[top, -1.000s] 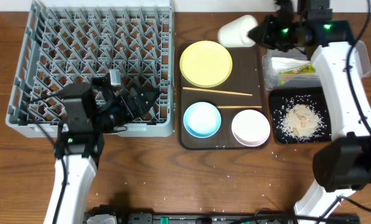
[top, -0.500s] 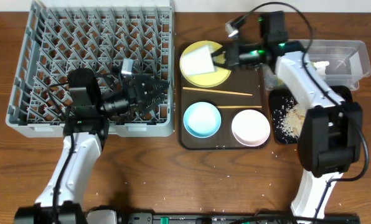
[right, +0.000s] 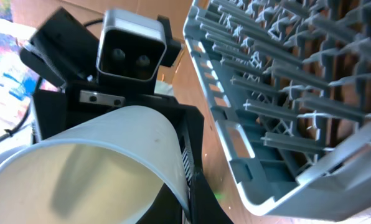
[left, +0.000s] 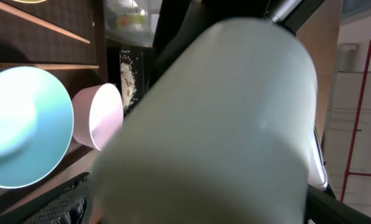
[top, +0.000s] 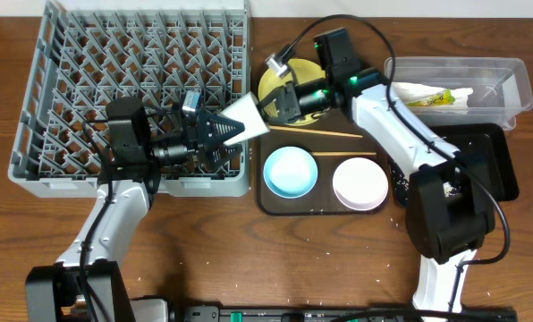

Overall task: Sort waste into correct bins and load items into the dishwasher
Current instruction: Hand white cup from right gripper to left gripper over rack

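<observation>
Between wide left jaws, small white cup (top: 244, 119)

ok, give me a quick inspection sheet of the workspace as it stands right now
Surface: wooden table, brown tray on it.
Job's things: cup held at the rack's right edge; plate, blue bowl, white bowl, chopsticks on the brown tray; wrapper and napkin in the clear tub; black tray beside it, crumbs inside.
Clutter: pale specks on the table.
Tools: right tool shut on cup; left tool open at the cup, contact unclear.
Cables: black cable loops over the right arm.
Surroundings: pale wall with a red pipe.
</observation>
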